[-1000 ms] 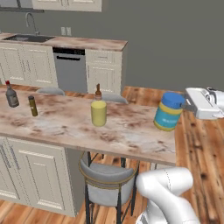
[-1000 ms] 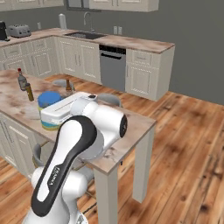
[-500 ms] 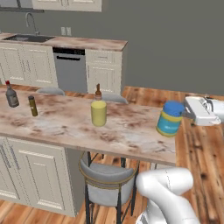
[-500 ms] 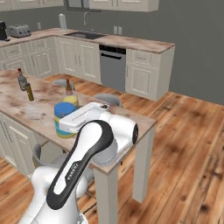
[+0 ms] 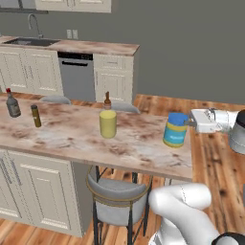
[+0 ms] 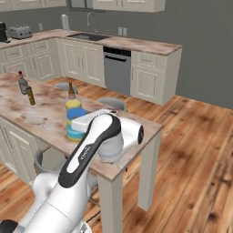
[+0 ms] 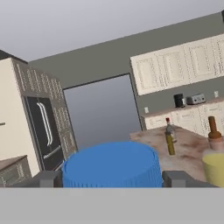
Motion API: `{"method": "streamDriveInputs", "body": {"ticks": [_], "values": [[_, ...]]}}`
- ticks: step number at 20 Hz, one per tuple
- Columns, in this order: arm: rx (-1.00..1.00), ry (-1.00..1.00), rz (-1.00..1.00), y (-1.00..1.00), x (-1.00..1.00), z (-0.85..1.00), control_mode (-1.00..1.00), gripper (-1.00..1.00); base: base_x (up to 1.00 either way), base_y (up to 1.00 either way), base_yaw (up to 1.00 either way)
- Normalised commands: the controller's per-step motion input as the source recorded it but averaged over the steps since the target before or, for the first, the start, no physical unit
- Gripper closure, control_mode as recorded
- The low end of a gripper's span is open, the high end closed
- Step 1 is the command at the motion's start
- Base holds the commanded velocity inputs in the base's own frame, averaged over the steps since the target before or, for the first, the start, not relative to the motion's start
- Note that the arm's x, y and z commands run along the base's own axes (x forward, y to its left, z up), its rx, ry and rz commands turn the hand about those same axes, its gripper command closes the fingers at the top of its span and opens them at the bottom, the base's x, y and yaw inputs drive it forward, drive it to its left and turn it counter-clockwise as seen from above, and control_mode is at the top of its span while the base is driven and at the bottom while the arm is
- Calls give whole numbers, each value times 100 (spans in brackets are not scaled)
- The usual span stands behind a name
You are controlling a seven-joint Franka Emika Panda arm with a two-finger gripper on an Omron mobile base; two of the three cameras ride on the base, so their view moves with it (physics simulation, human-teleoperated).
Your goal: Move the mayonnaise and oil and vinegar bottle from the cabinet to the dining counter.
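Lowered since earlier, mayonnaise [image 5: 175,129] is held above dining counter [image 5: 72,139]; hand view shows fingers [image 7: 111,178] on both sides of it.

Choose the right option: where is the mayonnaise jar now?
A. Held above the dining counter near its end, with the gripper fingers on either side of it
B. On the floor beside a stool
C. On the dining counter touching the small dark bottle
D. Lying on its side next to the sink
A. The mayonnaise is held upright above the dining counter near its end, and the hand view shows the fingertips of the gripper flanking its blue lid.
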Motion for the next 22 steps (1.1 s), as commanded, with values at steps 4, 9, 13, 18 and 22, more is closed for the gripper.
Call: {"method": "streamDriveInputs", "body": {"ticks": [4, 9, 13, 18, 22], "values": [[0, 6, -2, -2, 79, -35, -100, 100, 0, 0, 0], [-3, -6, 0, -3, 47, -31, -100, 100, 0, 0, 0], [-7, -11, 0, -2, 46, -22, -100, 100, 0, 0, 0], [-5, -2, 0, -4, 50, -14, -100, 100, 0, 0, 0], [0, 0, 0, -3, 56, -22, -100, 100, 0, 0, 0]]}}
